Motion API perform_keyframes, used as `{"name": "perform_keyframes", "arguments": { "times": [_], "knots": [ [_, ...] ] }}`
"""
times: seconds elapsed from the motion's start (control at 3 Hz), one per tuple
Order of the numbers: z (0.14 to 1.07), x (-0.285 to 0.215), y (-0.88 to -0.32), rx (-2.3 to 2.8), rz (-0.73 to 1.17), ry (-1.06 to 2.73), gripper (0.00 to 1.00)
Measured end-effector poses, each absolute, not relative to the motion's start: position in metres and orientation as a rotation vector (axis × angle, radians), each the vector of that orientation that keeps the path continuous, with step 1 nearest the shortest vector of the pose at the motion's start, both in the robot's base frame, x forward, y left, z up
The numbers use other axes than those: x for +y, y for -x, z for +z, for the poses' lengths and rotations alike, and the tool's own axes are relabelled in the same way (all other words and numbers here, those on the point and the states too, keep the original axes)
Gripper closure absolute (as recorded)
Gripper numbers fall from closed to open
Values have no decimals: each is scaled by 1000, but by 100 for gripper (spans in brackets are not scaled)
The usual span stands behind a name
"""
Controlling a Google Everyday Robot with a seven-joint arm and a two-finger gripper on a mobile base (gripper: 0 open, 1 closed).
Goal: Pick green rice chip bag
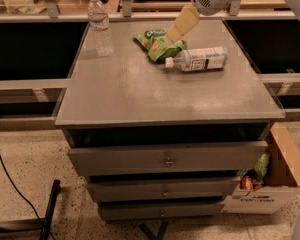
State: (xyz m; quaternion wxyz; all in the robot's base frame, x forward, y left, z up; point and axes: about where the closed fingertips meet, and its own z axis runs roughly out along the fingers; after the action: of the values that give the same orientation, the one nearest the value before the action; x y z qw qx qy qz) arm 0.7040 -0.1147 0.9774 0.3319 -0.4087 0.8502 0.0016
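Observation:
The green rice chip bag [155, 44] lies crumpled on the grey cabinet top [140, 89] toward the back, bright green with a white round logo. My gripper [174, 34], pale yellow below a white wrist, hangs from the upper right. Its tip is over the bag's right side, and I cannot tell whether it touches the bag. A white-labelled plastic bottle [199, 59] lies on its side right in front of the bag, with its cap close to it.
A water bottle [100, 25] stands upright at the back left of the top. Below are drawers [165, 159], the top one slightly open. A cardboard box [270, 184] with packets sits on the floor at the right. A black cable [10, 179] runs across the floor at the left.

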Motion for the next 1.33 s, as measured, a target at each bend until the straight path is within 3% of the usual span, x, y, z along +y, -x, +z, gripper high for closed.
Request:
{"name": "perform_keyframes", "arguments": {
  "times": [1.33],
  "knots": [
    [946, -113, -792, 2186, -16, 861, 0]
  ]
}}
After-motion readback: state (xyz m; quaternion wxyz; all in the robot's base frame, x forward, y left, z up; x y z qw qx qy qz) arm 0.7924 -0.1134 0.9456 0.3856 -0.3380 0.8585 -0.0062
